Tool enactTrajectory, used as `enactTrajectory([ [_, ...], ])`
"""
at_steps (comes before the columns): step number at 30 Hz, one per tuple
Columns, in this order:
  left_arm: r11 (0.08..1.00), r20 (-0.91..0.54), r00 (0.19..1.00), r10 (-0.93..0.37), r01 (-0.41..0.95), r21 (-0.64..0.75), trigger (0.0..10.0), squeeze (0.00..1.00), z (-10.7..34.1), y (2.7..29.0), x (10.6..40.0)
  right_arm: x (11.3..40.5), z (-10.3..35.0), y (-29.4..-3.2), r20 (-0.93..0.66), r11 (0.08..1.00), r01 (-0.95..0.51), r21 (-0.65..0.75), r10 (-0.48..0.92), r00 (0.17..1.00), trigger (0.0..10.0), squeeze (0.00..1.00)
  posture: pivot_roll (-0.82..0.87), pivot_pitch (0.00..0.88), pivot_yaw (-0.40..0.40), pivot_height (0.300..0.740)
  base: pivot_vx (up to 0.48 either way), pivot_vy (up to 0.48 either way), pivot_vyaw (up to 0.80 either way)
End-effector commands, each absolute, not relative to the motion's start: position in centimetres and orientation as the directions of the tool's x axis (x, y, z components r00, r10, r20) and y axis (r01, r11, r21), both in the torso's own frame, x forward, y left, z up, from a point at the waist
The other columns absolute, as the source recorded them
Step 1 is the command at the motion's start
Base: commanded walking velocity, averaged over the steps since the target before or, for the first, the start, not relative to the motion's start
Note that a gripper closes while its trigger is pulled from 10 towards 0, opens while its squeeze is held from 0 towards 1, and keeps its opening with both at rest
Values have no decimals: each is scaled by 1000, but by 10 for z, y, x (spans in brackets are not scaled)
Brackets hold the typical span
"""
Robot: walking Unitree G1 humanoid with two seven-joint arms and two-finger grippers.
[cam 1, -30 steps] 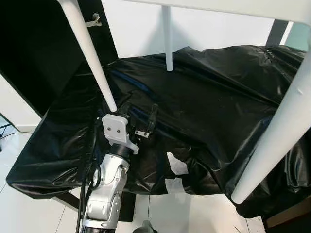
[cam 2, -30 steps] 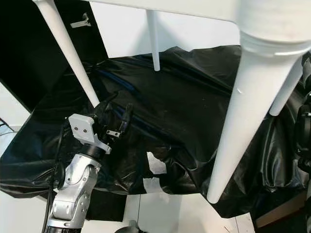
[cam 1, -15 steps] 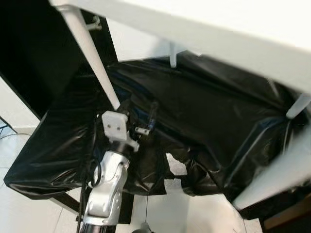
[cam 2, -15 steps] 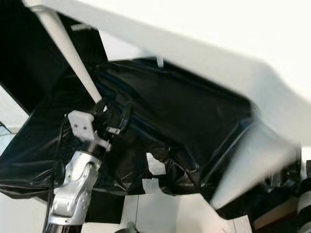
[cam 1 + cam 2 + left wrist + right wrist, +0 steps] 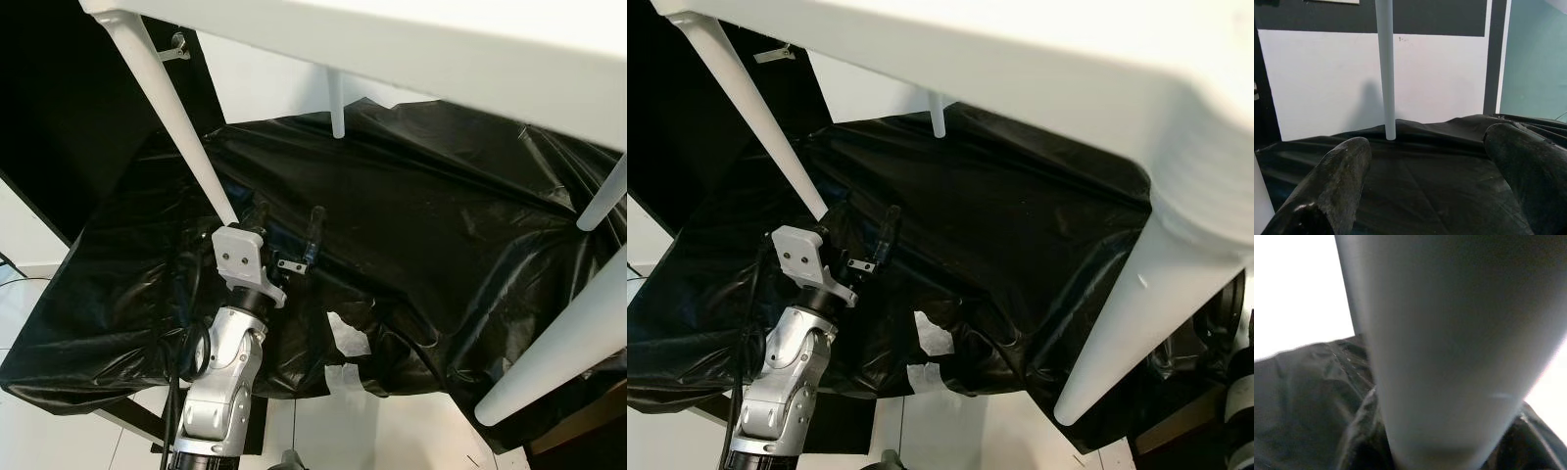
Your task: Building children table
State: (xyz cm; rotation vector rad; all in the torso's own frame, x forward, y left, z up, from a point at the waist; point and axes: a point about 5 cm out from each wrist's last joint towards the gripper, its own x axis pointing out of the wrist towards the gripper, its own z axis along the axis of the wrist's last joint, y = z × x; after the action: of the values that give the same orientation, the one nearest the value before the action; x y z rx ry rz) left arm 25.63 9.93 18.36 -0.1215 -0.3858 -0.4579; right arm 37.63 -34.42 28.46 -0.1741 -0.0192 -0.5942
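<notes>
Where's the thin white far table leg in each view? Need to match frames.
Left eye: thin white far table leg top centre, foot on the crumpled black plastic sheet.
Right eye: top centre.
Left wrist: upright against the white wall.
Right wrist: blurred white leg up close; cannot tell whether it is the same.
Shared landmark: the sheet.

Head views: the crumpled black plastic sheet (image 5: 421,215) is seen from above, under the white table top (image 5: 411,49); both are shared.
Left wrist view: aimed low across the sheet toward a far slim white table leg (image 5: 1385,68).
Right wrist view: pressed close against a thick white leg (image 5: 1449,347), blurred.
</notes>
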Motion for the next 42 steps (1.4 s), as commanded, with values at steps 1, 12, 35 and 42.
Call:
enactTrajectory([
  [1, 916, 391, 847, -359, 401, -29, 10000, 0, 185, 104, 256, 375, 282, -346, 15, 812, 579, -66, -580, 815, 0, 0, 80, 0, 47, 740, 0, 0, 0],
  [12, 916, 398, 846, -355, 399, -32, 10000, 0, 187, 102, 258, 355, 285, -376, -45, 626, 765, 152, -768, 638, 0, 0, 76, 0, 42, 740, 0, 0, 0],
  [35, 834, 255, 820, -513, 547, -80, 10000, 0, 155, 126, 257, 342, 290, -391, -29, 512, 848, 135, -854, 520, 10000, 0, 74, 0, 32, 740, 0, 0, 0],
  [42, 821, 282, 809, -515, 561, -108, 10000, 0, 160, 126, 255, 312, 286, -422, -52, 309, 938, 155, -946, 320, 10000, 0, 86, 0, 28, 740, 0, 0, 0],
])
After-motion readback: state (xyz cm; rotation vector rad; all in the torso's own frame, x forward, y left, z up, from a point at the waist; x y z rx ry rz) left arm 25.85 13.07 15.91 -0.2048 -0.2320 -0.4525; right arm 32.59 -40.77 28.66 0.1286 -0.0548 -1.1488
